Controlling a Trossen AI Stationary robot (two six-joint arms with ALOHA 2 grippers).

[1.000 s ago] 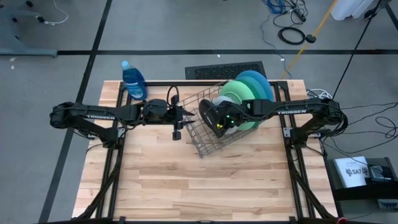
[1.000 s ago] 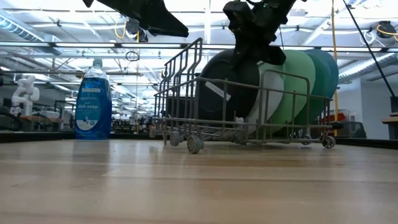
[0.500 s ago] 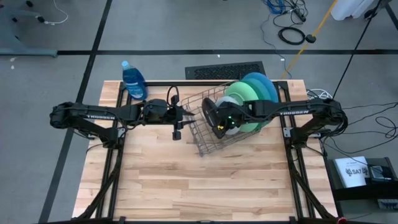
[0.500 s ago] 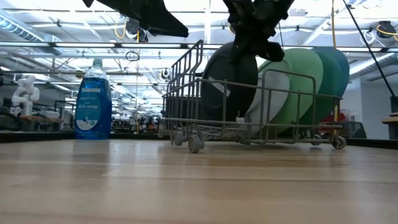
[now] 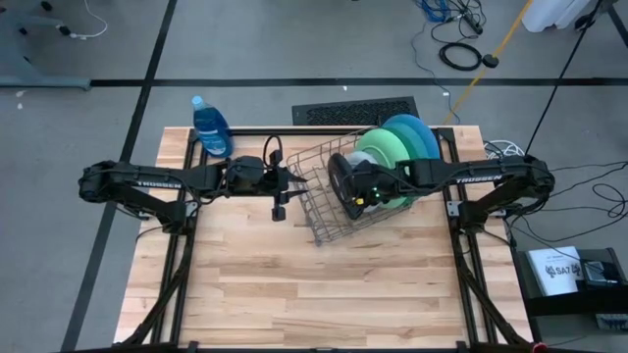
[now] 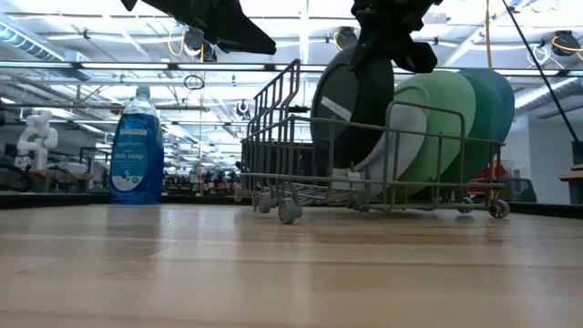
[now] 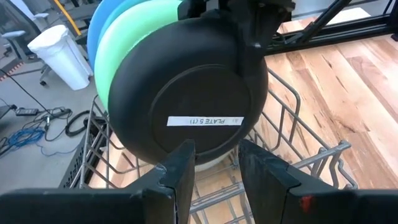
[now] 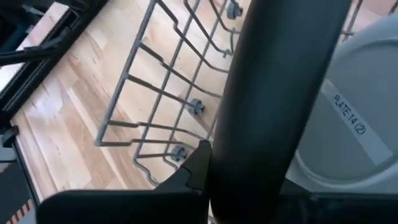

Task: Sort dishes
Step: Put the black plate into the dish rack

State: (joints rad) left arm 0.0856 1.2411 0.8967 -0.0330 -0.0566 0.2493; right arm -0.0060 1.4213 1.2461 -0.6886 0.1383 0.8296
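Observation:
A grey wire rack (image 5: 324, 211) stands at the table's far middle. In it, on edge, are a pale mint plate (image 6: 405, 137), a light green plate (image 6: 442, 114) and a teal plate (image 6: 487, 100). My right gripper (image 6: 387, 41) is above the rack, shut on a black round dish (image 6: 351, 109) at the rack's left end. The dish's labelled underside (image 7: 186, 93) faces my left gripper (image 5: 296, 180). That gripper hovers just left of the rack, fingers (image 7: 180, 174) apart. I cannot tell whether they touch the wires. My right gripper pinches the black dish's upper rim (image 8: 249, 155) between its two fingers, slanting down from above and from the table's right. The dish hangs on edge below the fingers, tilted. Its lower edge (image 6: 351, 167) is raised, but still between the rack's walls.
A blue dish-soap bottle (image 5: 209, 127) stands at the table's far left corner. The wooden tabletop (image 5: 314, 284) stretches bare in front of the rack. Cables and a white bin lie on the floor beyond the table.
My right gripper has gone up and toward the table's right edge, taking the black dish with it. The dish has risen inside the rack. The rack's right end has slid a little toward the right, while its left front foot stayed put.

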